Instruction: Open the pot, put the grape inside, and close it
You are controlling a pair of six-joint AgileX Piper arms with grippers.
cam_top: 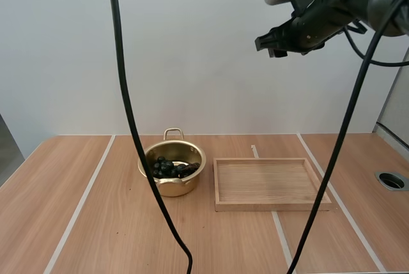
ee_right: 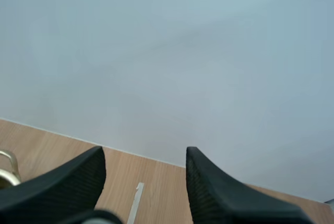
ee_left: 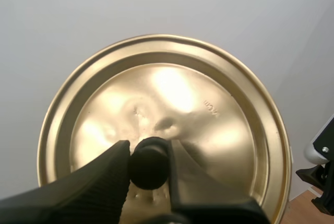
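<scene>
The gold pot (cam_top: pixel 172 167) stands uncovered on the table, left of the middle, with the dark bunch of grapes (cam_top: pixel 171 168) inside it. In the left wrist view my left gripper (ee_left: pixel 148 153) is shut on the black knob (ee_left: pixel 148 165) of the gold lid (ee_left: pixel 209 109), which it holds up in front of the pale wall. My right gripper (cam_top: pixel 268 44) hangs high above the table, to the right of the pot. Its fingers (ee_right: pixel 211 192) stand apart with nothing between them, and the pot's handle (ee_right: pixel 6 165) shows beside one of them.
A shallow wooden tray (cam_top: pixel 271 183) lies just right of the pot with nothing in it. A round grommet hole (cam_top: pixel 392 180) sits near the table's right edge. Pale strips (cam_top: pixel 80 207) run across the tabletop. A white wall stands behind the table.
</scene>
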